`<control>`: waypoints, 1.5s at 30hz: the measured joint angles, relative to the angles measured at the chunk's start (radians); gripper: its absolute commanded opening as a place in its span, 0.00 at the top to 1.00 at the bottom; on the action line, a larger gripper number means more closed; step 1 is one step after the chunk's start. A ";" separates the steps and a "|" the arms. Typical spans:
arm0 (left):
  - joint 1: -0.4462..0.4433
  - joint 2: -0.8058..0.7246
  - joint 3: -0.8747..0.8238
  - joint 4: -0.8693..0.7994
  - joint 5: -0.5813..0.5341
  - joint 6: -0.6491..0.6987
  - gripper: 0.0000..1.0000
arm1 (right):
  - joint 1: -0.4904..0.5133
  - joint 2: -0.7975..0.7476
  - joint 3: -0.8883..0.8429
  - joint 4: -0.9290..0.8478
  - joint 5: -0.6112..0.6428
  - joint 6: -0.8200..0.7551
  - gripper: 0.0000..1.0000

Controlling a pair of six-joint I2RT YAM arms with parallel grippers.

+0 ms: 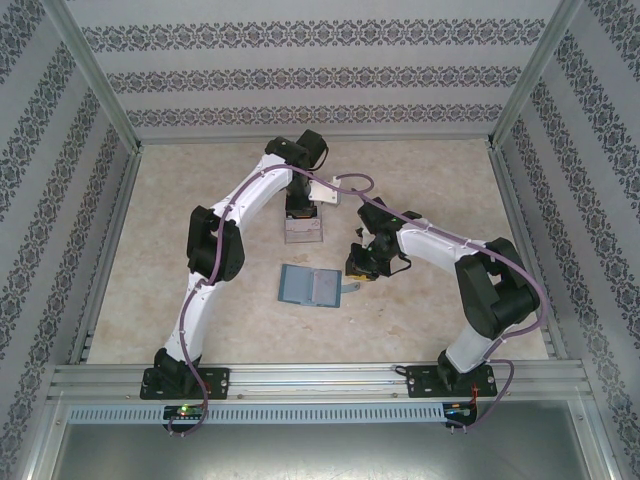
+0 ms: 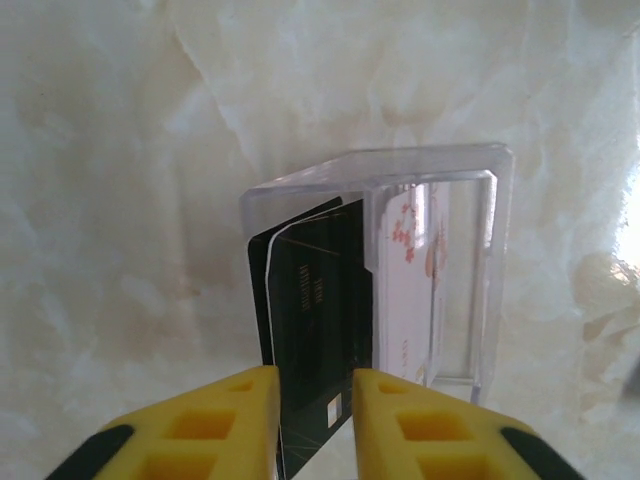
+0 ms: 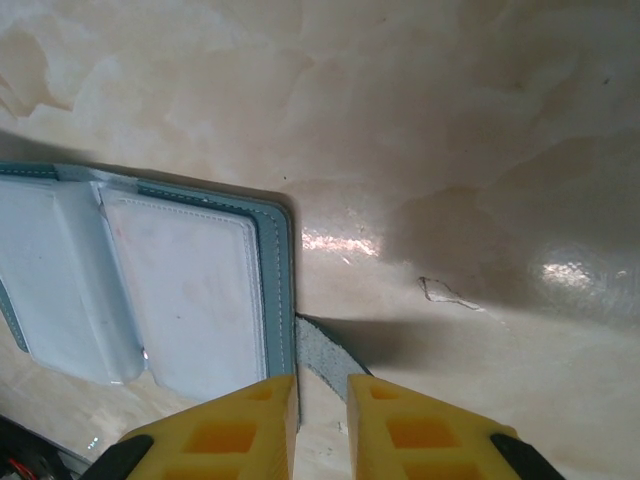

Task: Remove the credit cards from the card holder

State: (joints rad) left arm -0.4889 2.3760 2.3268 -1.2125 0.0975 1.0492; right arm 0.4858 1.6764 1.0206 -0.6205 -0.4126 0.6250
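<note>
While the right gripper point(image 3: 322, 385), grip unclear, sits at the card holder's point(image 3: 180, 290) strap tab point(image 3: 325, 350), the dark credit card point(image 2: 320, 300) stands in the clear box point(image 2: 470, 260) between the left gripper's point(image 2: 316, 380) slightly spread fingers, long axis pointing away

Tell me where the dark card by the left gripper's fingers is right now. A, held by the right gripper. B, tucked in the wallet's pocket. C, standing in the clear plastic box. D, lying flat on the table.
C: the left wrist view shows the dark card standing on edge inside the clear plastic box, beside a white card, just beyond the left gripper.
</note>
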 measured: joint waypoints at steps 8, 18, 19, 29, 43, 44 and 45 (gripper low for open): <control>0.000 0.000 0.000 0.048 -0.023 -0.026 0.73 | 0.000 0.000 0.000 0.004 0.000 0.000 0.78; 0.000 -0.090 -0.148 0.153 0.017 -0.303 0.73 | 0.001 0.000 0.000 0.025 0.000 0.000 0.78; 0.000 -0.108 -0.176 0.167 0.026 -0.348 0.73 | 0.001 0.000 0.000 0.027 0.000 0.000 0.78; 0.000 -0.223 -0.309 0.265 0.106 -0.810 0.74 | 0.008 0.023 0.008 0.029 -0.008 0.000 0.78; 0.000 -0.352 -0.598 0.422 0.273 -1.333 0.80 | 0.045 0.031 0.013 0.053 -0.025 0.009 0.78; 0.000 -0.359 -0.622 0.432 0.280 -1.366 0.80 | 0.049 0.034 0.013 0.055 -0.027 0.010 0.78; 0.000 -0.367 -0.645 0.441 0.288 -1.395 0.80 | 0.049 0.036 0.013 0.056 -0.027 0.012 0.78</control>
State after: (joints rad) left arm -0.4889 2.0087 1.6821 -0.7715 0.3851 -0.3458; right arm 0.5350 1.7126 1.0332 -0.5640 -0.4397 0.6369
